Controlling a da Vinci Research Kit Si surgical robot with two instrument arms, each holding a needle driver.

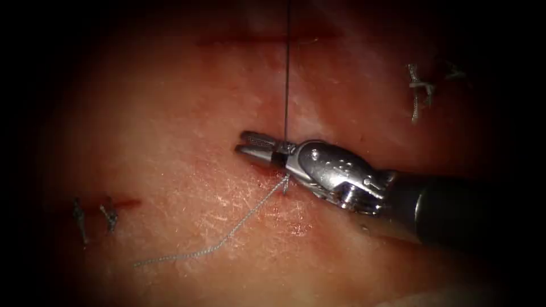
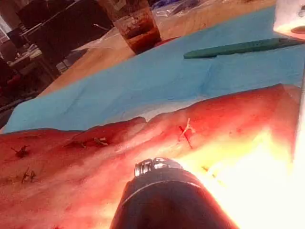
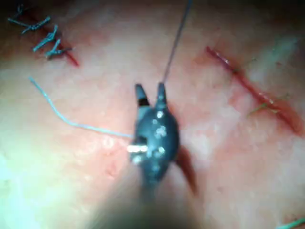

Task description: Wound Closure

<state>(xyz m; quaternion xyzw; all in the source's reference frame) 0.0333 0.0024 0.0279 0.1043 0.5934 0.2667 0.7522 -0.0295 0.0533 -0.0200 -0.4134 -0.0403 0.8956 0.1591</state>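
Tissue first: the broad slab of pale pink, glistening pork belly tissue (image 1: 170,131) carries everything, and it looks soft, wet and yielding, so any bite of it would want to be shallow and gentle. A short cut (image 1: 267,170) stained with red fluid lies near its middle, under the right arm's silver wristed tool (image 1: 256,149), which comes in from the tissue's right edge. Its jaws stand slightly parted in the right wrist view, and I judge them unclenched with nothing clamped, though a strand passes close by. Thin grey thread (image 1: 286,79) runs taut from the cut straight toward the tissue's far edge, while a paler, limp tail (image 1: 227,236) trails toward the near left corner. Thread like this is light, slippery and easily frayed; best taken squarely between the jaws, away from the knot. Small knotted stitches (image 1: 420,88) sit near the far right corner. No needle is visible to me.
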